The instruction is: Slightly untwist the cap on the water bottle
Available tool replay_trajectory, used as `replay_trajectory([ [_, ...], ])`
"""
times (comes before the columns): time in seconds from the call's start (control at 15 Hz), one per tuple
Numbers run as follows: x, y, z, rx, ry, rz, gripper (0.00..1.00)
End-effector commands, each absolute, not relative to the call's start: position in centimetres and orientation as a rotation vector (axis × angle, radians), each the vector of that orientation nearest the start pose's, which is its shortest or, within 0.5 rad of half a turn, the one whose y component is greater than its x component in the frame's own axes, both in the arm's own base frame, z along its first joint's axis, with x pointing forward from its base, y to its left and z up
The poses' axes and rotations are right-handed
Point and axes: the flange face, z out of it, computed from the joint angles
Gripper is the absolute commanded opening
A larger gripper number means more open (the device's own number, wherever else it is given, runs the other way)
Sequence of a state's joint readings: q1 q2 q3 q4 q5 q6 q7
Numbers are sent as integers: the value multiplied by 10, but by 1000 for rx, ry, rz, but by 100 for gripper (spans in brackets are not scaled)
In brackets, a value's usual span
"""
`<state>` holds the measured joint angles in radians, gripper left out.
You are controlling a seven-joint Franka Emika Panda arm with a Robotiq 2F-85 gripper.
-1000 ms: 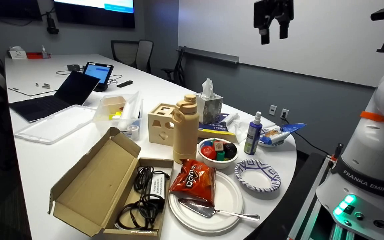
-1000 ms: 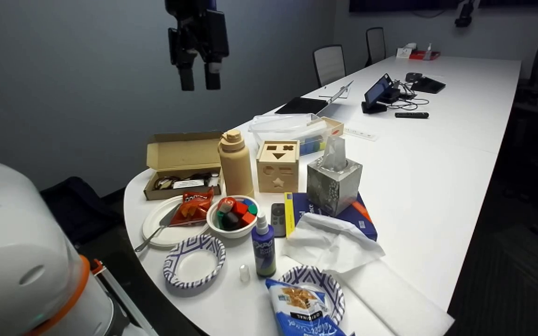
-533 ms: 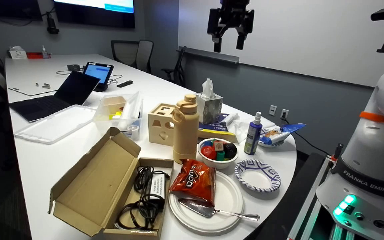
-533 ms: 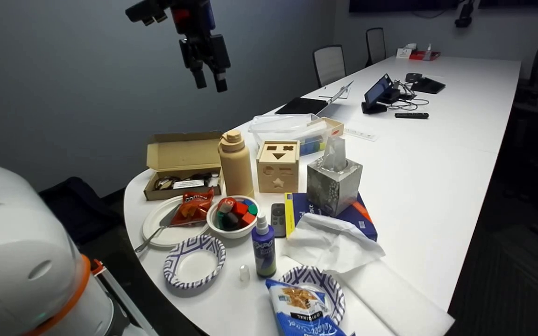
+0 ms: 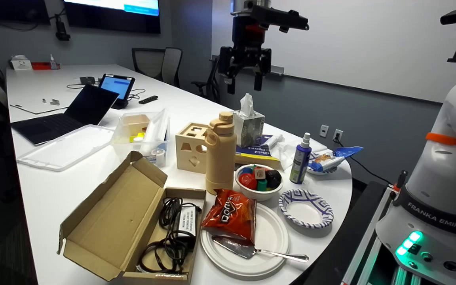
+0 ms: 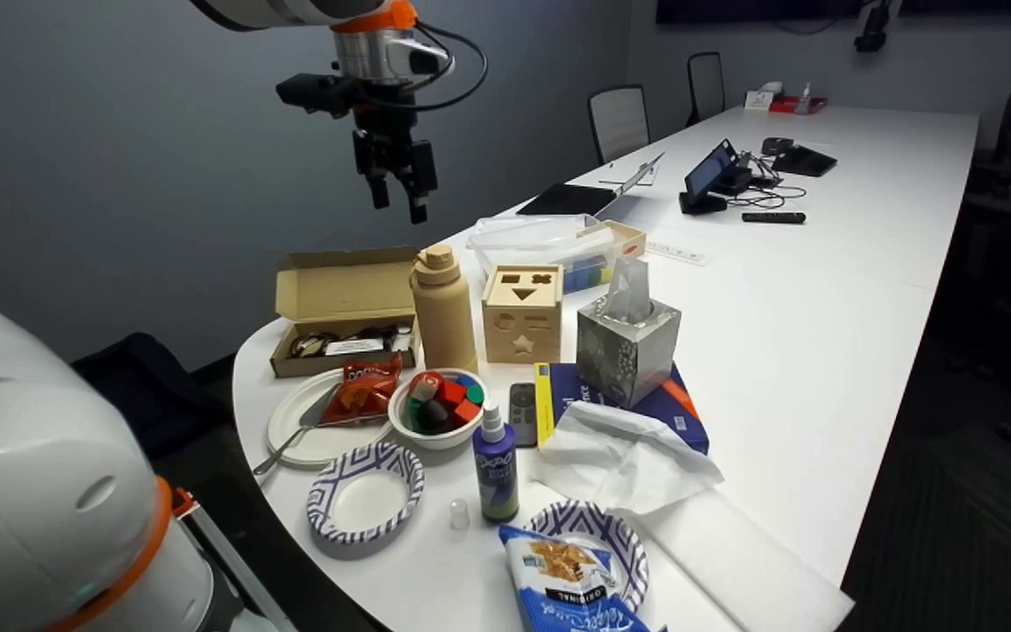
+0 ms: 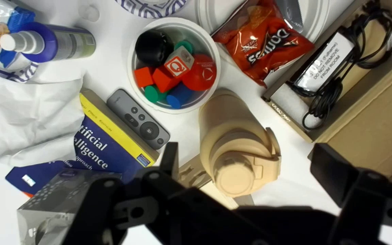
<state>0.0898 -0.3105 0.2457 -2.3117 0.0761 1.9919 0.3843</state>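
The tan water bottle stands upright on the white table in both exterior views [image 5: 221, 162] [image 6: 444, 320]. Its small round tan cap [image 5: 225, 116] sits on the narrow top; it also shows in an exterior view [image 6: 440, 254]. In the wrist view the bottle [image 7: 228, 114] leans toward the jaws by perspective, with the cap [image 7: 235, 177] seen from above between the spread fingers. My gripper [image 5: 245, 85] is open and empty, hanging above the bottle's height and apart from it. It also shows in an exterior view [image 6: 399, 203] and in the wrist view [image 7: 246, 156].
A wooden shape box [image 6: 521, 312] stands close beside the bottle. A bowl of blocks [image 5: 258, 193], a red chip bag [image 5: 232, 215] and an open cardboard box [image 5: 113, 221] are near its base. A tissue box [image 6: 628, 347] and a spray bottle [image 6: 497, 474] stand nearby.
My gripper has moved left and down in an exterior view, over toward the bottle. It has come lower and slightly right in an exterior view. The jaws stay open; the table objects have not moved.
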Motion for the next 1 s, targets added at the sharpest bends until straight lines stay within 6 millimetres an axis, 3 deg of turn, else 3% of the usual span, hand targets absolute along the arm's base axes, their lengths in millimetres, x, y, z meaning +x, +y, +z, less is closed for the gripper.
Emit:
replay_trajectory([
  [0.0,432,171,446,-3113,95,51,100],
  [0.53,459,176,411,-3100,62,40,100],
  [0.93,476,171,400,-3093,66,17,100],
])
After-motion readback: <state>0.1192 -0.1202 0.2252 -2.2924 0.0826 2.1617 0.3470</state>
